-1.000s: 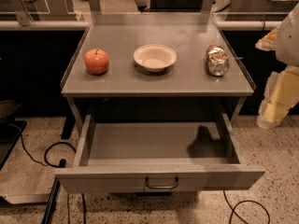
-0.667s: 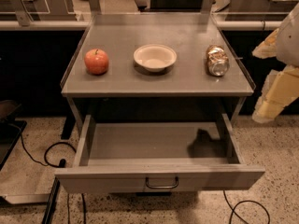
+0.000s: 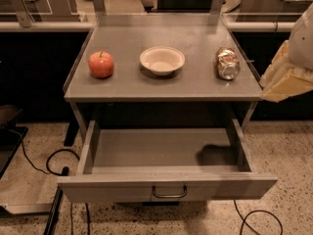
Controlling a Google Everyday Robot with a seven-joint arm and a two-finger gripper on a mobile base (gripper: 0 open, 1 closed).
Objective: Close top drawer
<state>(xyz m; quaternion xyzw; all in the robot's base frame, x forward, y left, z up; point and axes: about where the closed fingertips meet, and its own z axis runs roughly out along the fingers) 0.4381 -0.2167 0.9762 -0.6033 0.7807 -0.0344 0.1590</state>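
pushing should be centred at the wire handle (image 3: 169, 195) of the open top drawer (image 3: 107, 190); the gripper (image 3: 288, 76) is seen off the right edge of the tabletop (image 3: 195, 84), and whether it is open cannot be told.

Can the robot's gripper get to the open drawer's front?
Probably yes: the gripper hangs at the right, beside the tabletop, above the drawer, and nothing blocks the drawer's front.
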